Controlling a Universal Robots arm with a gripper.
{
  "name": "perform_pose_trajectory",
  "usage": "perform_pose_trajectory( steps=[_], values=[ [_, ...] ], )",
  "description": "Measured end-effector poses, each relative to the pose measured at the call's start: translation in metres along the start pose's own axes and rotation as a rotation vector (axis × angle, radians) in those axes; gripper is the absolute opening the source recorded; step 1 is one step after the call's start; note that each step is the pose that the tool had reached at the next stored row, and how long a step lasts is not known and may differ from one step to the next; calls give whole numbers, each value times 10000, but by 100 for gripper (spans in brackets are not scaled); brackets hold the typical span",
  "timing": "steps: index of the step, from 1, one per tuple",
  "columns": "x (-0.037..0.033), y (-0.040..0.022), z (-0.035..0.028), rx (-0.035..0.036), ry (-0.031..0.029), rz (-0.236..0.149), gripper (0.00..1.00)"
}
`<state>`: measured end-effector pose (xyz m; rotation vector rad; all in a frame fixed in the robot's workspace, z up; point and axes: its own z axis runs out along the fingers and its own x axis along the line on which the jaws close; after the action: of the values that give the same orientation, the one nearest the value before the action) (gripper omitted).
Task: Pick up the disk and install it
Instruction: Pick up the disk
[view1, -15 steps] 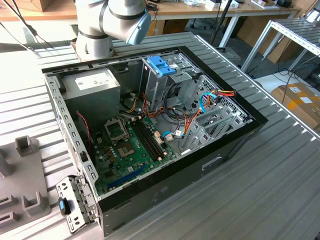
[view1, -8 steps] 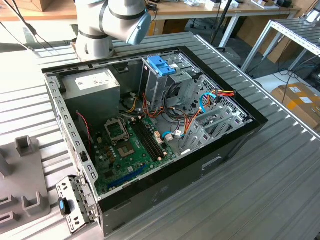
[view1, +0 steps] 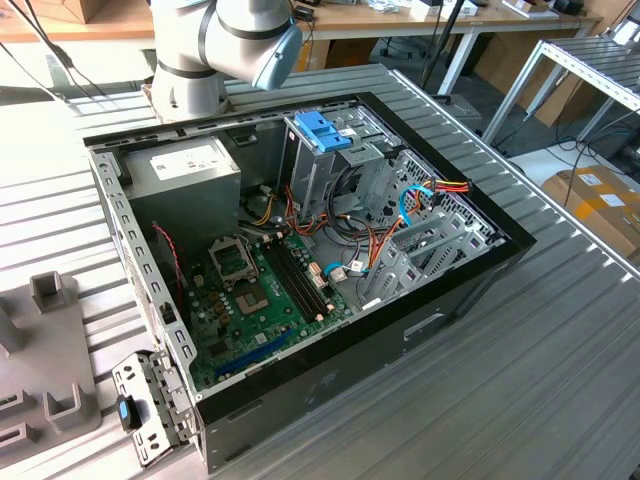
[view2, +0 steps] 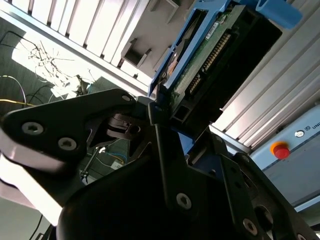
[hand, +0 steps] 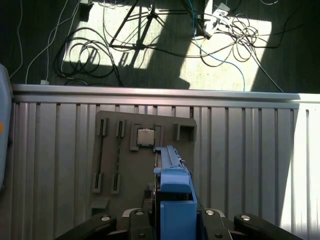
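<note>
Black fingers (view2: 90, 120) of the gripper (view2: 172, 122) are pressed together on the disk (view2: 207, 57). They pinch it at one end, with its blue side rails and green circuit board showing in the second wrist view. In the first wrist view the disk's blue rail (hand: 175, 197) juts out from between the jaws. Beneath it lies the grey fixture plate (hand: 112, 150), and the disk looks to hang clear of that plate rather than rest on it. A processor chip (hand: 145, 136) sits in a pocket of the plate just beyond the disk's tip. The slatted table (hand: 50, 165) spreads out past that.

This reads as the carrying stage, with the disk picked up but not yet installed. To carry it well, I would keep the squeeze square on the rails so the disk cannot tilt or twist in the grip.

In the exterior view the open case (view1: 400, 345) stands on the table. A blue bracket (view1: 322, 130) sits atop the drive cage (view1: 330, 170). Loose cables (view1: 440, 187) beside the cage and the power supply (view1: 185, 165) crowd the way in.
</note>
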<state>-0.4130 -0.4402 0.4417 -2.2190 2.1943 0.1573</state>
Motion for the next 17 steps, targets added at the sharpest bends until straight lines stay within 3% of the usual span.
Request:
perform_pose_trajectory(
  steps=[17],
  values=[
    [-5,4,-58,0,0,0,37]
  ],
)
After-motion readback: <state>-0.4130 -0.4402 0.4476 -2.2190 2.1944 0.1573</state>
